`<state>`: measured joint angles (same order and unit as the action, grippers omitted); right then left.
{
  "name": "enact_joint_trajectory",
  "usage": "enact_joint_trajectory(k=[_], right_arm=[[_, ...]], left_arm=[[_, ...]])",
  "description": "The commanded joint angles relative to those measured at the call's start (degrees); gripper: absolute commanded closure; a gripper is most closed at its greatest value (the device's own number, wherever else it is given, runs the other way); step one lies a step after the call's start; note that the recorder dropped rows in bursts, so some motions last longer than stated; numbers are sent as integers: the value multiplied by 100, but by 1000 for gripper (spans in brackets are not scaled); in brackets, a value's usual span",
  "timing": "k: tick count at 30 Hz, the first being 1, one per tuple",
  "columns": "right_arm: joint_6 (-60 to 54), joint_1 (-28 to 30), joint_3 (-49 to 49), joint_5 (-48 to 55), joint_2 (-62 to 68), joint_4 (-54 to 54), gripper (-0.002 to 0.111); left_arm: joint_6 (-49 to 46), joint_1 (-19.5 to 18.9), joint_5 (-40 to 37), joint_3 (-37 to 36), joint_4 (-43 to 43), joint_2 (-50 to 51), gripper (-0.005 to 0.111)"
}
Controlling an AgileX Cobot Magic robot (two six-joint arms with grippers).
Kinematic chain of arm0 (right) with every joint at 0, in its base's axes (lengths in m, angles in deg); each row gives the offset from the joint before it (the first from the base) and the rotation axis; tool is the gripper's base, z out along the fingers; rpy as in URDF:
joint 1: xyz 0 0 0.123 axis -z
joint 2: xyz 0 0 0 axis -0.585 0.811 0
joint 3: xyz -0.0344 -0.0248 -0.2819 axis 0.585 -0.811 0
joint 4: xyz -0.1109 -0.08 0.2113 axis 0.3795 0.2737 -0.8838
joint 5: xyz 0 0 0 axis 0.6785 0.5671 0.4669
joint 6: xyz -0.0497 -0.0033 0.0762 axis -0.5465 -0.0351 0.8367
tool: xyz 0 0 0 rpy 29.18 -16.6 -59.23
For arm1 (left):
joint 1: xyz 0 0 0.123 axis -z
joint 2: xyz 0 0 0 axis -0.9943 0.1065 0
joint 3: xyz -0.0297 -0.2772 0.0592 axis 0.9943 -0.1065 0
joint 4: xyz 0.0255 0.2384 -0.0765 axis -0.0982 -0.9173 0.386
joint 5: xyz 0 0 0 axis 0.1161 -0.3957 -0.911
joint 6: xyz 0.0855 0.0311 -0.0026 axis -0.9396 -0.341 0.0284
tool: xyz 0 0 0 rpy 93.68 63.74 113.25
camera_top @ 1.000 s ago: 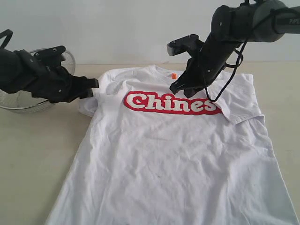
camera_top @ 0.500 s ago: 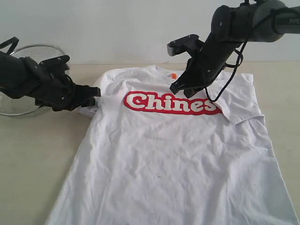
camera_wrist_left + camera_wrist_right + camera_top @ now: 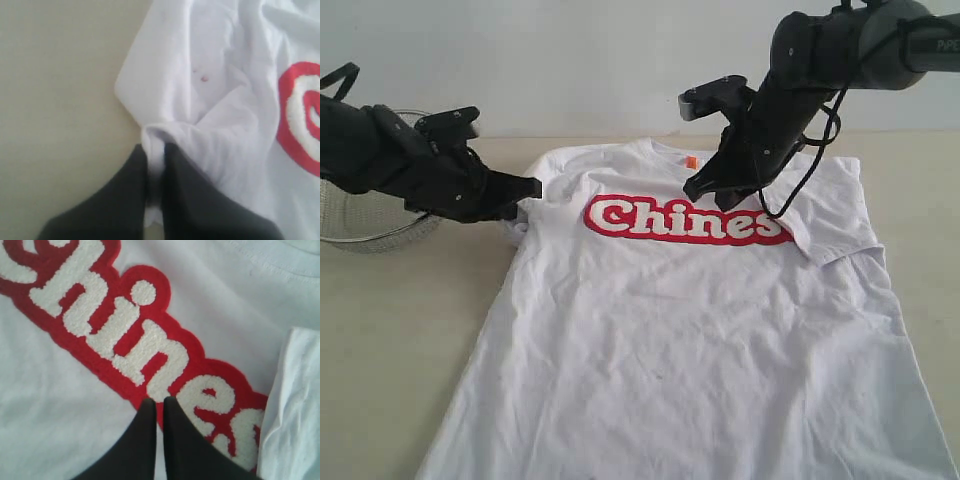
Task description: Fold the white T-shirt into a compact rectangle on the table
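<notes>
White T-shirt point(image 3: 690, 330) flat on table point(image 3: 400, 330); left gripper point(image 3: 155, 150) pinching left sleeve point(image 3: 165, 75), right gripper point(image 3: 154, 402) clenched empty over lettering point(image 3: 125, 340).

The left arm point(image 3: 380, 155) extended from 9 o'clock, low and nearly level, with its wrist pointing toward 3 o'clock. The left gripper point(image 3: 528, 187) was closed, its two dark fingers point(image 3: 125, 200) pinching a fold of the white T-shirt point(image 3: 210, 125) at the sleeve edge. The right arm point(image 3: 840, 45) extended high from 2 o'clock, angled downward at the wrist and aimed toward 7 o'clock. The right gripper point(image 3: 692, 188) was closed, its fingers drawn together with nothing between them.
</notes>
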<state>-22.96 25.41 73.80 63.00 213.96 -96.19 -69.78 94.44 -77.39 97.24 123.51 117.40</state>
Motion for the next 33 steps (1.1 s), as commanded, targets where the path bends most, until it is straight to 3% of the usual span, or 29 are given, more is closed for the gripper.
enact_joint_trajectory(k=[1, 5, 9, 11, 15, 21, 28, 33], right_arm=[[35, 15, 35, 132, -10, 151, 109], [47, 15, 35, 174, -10, 151, 109], [47, 15, 35, 174, -10, 151, 109], [47, 15, 35, 174, -10, 151, 109], [60, 15, 35, 178, -10, 140, 109], [59, 15, 35, 250, -10, 140, 109], [59, 15, 35, 258, -10, 140, 109], [59, 15, 35, 258, -10, 140, 109]], left_arm=[[-764, 156, -179, 355, -16, -209, 102], [-1664, 405, -638, 663, -207, -302, 102], [-2627, 997, -1192, 752, -1322, -302, 102], [-2776, 1336, -1258, 752, -2077, -302, 102], [-2776, 1777, -1228, 761, -2414, -7, 102], [-1829, 1730, -1053, 761, -2460, 516, 101], [-927, 1386, -997, 761, -2460, 224, 49], [-657, 1289, -948, 761, -2460, -148, 47]])
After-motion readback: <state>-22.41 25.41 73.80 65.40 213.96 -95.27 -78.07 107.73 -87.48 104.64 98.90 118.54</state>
